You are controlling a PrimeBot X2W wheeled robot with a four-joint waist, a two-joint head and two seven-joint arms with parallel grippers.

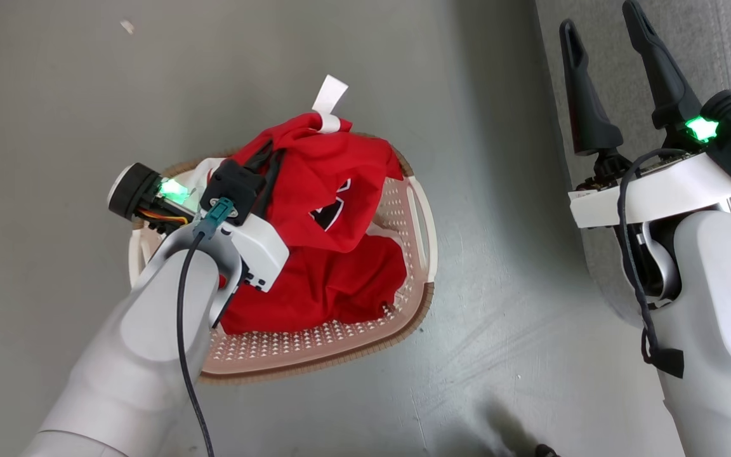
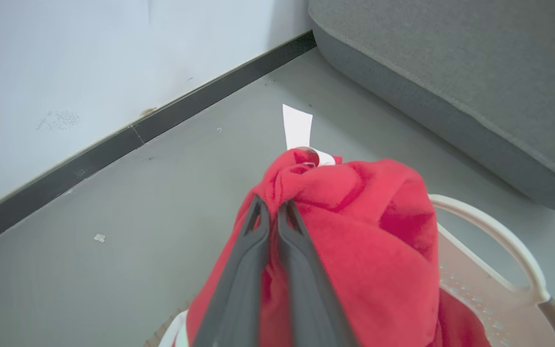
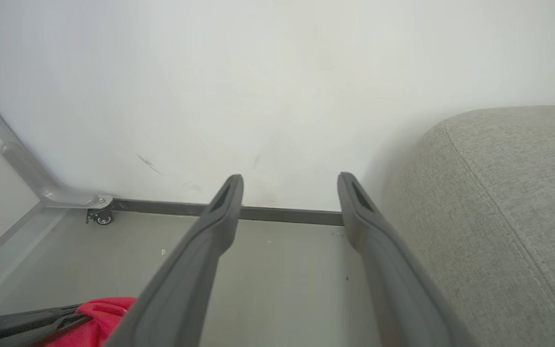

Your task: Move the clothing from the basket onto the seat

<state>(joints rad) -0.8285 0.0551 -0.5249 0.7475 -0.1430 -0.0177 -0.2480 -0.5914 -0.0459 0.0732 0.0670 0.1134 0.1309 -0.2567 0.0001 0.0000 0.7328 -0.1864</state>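
Bright red clothing [image 1: 324, 209] with a dark patch and a white tag bulges up out of the cream basket [image 1: 419, 279] on the floor. My left gripper [image 2: 271, 207] is shut on a bunched fold of that clothing [image 2: 354, 231], lifting it above the basket rim [image 2: 499, 236]. The grey seat [image 2: 475, 72] lies to the right of the basket. My right gripper [image 1: 600, 32] stands open and holds nothing, its fingers over the seat's edge [image 1: 708, 38]. The right wrist view shows those open fingers [image 3: 219, 217] beside the seat [image 3: 508, 217], with a corner of the red clothing [image 3: 99, 313] at the lower left.
A pale wall with a dark baseboard [image 2: 162, 120] runs behind the basket. A caster [image 3: 103, 219] of a metal frame stands at the wall's foot. Small white scraps [image 1: 127, 26] lie on the grey floor.
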